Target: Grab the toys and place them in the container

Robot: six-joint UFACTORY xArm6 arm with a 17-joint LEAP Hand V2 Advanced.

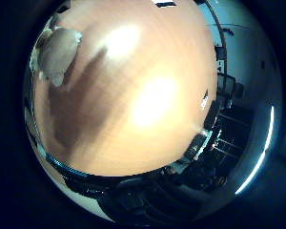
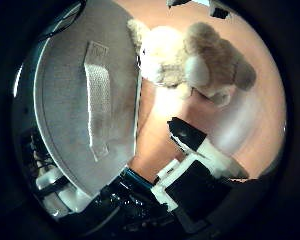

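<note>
In the right thumb side palm view a cream and tan plush toy [image 2: 190, 58] lies on the wooden table [image 2: 260, 120], right beside a grey fabric container [image 2: 70, 110] with a sewn strap handle [image 2: 96, 95]. White and black parts of my hand [image 2: 205, 160] reach in over the table, away from the toy, with nothing between them. The right little finger side palm view shows a pale plush toy [image 1: 57, 52] lying on the table near its edge. The hand is above the table and touches neither the toy nor the container.
The right little finger side palm view shows a wide stretch of bare wooden tabletop [image 1: 143, 95] with bright light patches. Past the table's edge there is dark room clutter [image 1: 214, 143].
</note>
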